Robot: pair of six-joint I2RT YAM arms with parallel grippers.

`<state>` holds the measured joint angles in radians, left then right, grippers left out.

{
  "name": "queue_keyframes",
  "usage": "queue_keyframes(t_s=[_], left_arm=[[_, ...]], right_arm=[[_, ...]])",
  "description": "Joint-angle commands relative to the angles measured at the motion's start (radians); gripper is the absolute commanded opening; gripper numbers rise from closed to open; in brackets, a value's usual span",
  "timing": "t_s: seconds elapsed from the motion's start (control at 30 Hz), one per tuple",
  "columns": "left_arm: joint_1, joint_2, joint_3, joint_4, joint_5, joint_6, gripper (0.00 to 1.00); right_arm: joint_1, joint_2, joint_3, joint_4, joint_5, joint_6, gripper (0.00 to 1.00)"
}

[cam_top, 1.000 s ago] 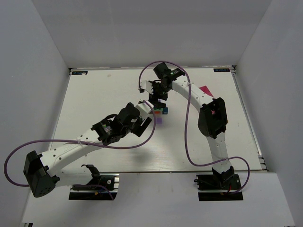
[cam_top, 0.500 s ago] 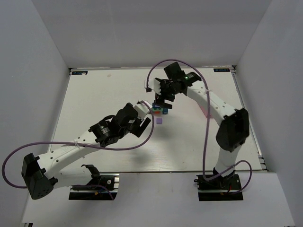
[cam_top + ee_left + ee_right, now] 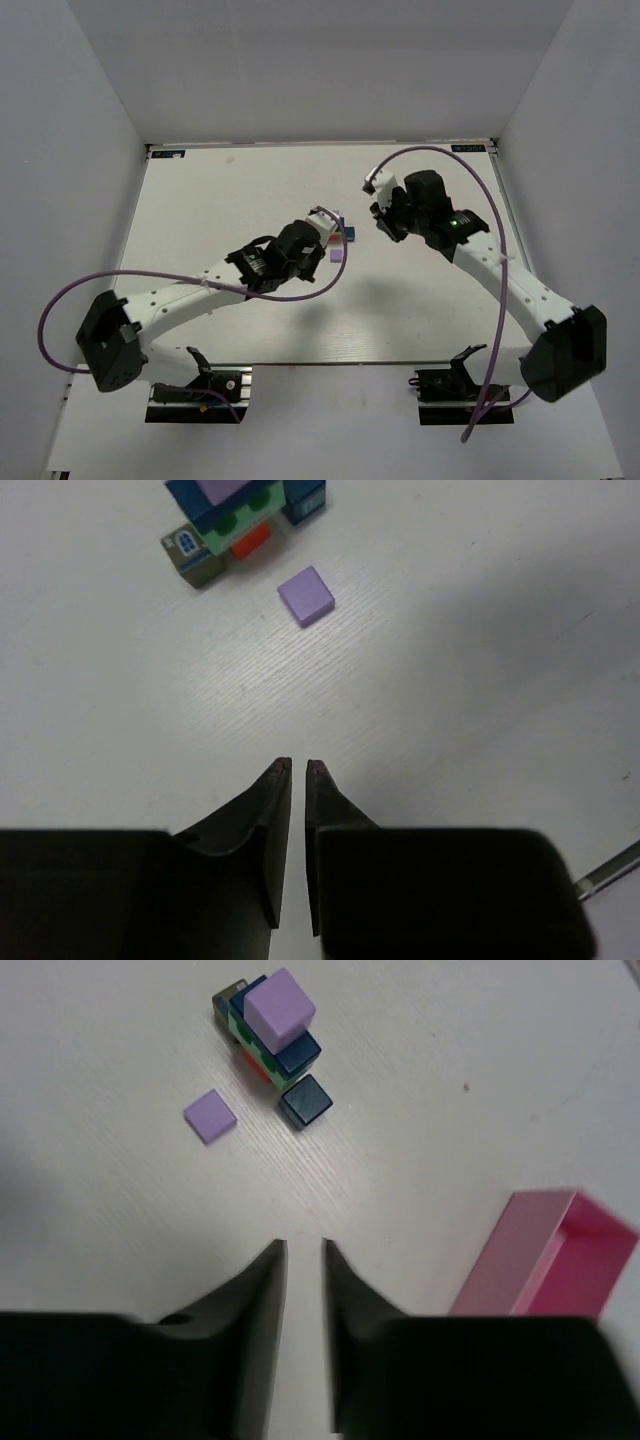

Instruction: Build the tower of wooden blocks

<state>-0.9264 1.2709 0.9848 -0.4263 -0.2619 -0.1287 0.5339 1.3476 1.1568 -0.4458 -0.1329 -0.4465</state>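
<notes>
**Wood block tower** (image 3: 268,1032): stands at the far middle of the worktop (image 3: 220,200), in front of both claws. Purple cube on top, then dark blue, green and red below. Appears turned a little askew on its stack in the right wrist view. In the overhead view, largely hidden behind the left wrist.

**Loose purple cube** (image 3: 305,594): lies flat on the worktop near the tower's foot, apart from it. Not yet stacked.

**Dark blue cube** (image 3: 305,1100): sits low, just beside the tower's base. Touching or not, cannot tell.

**Pink box** (image 3: 545,1260): lies open, well apart from the blocks, to the right.

**Left claw** (image 3: 298,768): jaws nearly closed, nothing between them. Hangs over bare worktop, short of the purple cube.

**Right claw** (image 3: 303,1248): jaws a narrow way apart, nothing held. Points toward the tower from the other side.

**Hazards, as judged:**
- Fetching the loose purple cube with jaws this narrow probably pushes it instead of gripping it, possibly into the tower's foot.
- The skewed top cube is likely to slide off at any knock or hard set-down.
- With both arms meeting at one small stack, a wrist or purple cable could sweep the tower over.
- A small cube may twist or pop free under an off-centre pinch.
</notes>
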Motion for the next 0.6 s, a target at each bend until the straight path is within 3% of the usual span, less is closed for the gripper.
queue_keyframes(t_s=[0.0,0.03,0.07,0.23,0.33,0.43,0.57], left_arm=[[-0.021,0.117,0.031,0.023,-0.01,-0.248,0.23],[-0.031,0.148,0.041,0.033,-0.026,-0.291,0.23],[-0.031,0.175,0.041,0.044,-0.061,-0.326,0.24],[-0.051,0.368,0.162,-0.009,-0.177,-0.57,0.44],[-0.071,0.439,0.233,-0.009,-0.188,-0.601,0.54],[-0.08,0.522,0.296,-0.018,-0.244,-0.649,0.61],[-0.098,0.597,0.316,-0.009,-0.319,-0.678,0.61]], right_arm=[[-0.02,-0.146,-0.074,0.16,0.027,0.19,0.19],[-0.035,-0.166,-0.107,0.171,0.036,0.216,0.04],[-0.04,-0.218,-0.124,0.182,0.047,0.23,0.0],[-0.087,-0.286,-0.19,0.194,0.079,0.319,0.0],[-0.097,-0.327,-0.207,0.199,0.047,0.338,0.08],[-0.101,-0.355,-0.216,0.199,0.033,0.344,0.08],[-0.101,-0.392,-0.235,0.21,0.023,0.344,0.08]])
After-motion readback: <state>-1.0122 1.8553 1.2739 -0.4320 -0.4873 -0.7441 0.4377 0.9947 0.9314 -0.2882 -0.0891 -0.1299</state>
